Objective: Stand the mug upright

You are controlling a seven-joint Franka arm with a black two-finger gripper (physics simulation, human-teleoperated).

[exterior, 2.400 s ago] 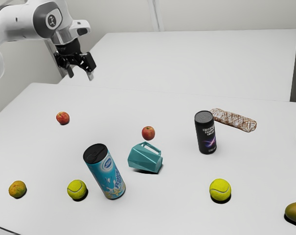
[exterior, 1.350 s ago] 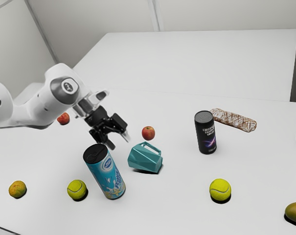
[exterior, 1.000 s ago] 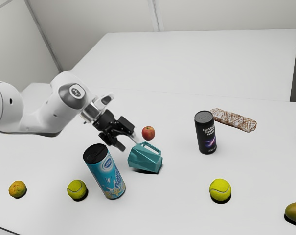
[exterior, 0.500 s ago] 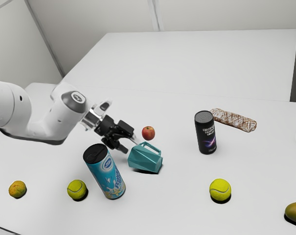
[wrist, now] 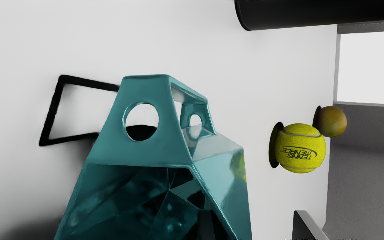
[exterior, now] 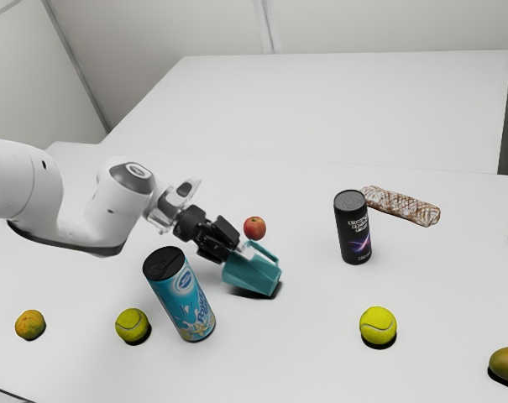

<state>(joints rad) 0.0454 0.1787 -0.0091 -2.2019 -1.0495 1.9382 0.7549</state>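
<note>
The teal mug (exterior: 252,275) is lying on its side on the white surface (exterior: 312,353), its handle (exterior: 262,251) sticking up and its open mouth facing the pincer (wrist: 252,218). The pincer is holding itself open astride the mug's wall: one fingertip (wrist: 205,221) is reaching into the mouth, while the other is standing outside, with a gap between it and the mug. The inner one is possibly brushing the wall, though the dark inside is making that hard to judge.

Around the mug, the red apple (exterior: 254,227) is sitting just behind it, the blue canister (exterior: 186,302) is standing near it toward the exterior view's left, and the black canister (exterior: 353,231) is standing well apart toward the right.

As for progress, the pincer is being well placed for a grasp, but the mug is not standing upright. Closing on the wall, tipping the mug onto its base and letting go are seemingly remaining.
</note>
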